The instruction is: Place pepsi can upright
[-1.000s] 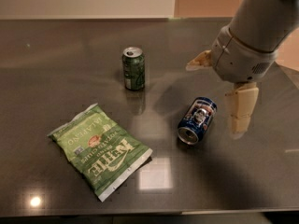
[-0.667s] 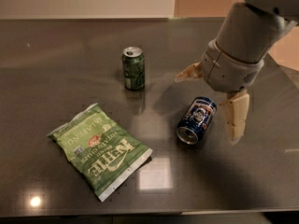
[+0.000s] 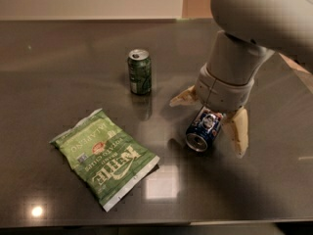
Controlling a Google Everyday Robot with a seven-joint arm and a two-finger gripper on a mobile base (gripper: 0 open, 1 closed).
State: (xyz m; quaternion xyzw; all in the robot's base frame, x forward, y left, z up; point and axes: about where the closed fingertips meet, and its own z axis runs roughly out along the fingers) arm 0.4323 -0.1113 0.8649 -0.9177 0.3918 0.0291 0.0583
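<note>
The pepsi can (image 3: 203,129), dark blue with a silver end facing the camera, lies on its side on the dark table (image 3: 58,62). My gripper (image 3: 211,119) hangs right over it, open. One beige finger (image 3: 183,97) sits to the can's upper left and the other finger (image 3: 238,132) to its right. The fingers straddle the can with a gap on each side. The grey wrist hides the can's far end.
A green can (image 3: 139,71) stands upright to the left and behind the pepsi can. A green chip bag (image 3: 105,156) lies flat at the front left. The table's front edge runs along the bottom.
My gripper has moved left and down over the pepsi can, so its fingers now straddle it. The can, green can and bag have not moved.
</note>
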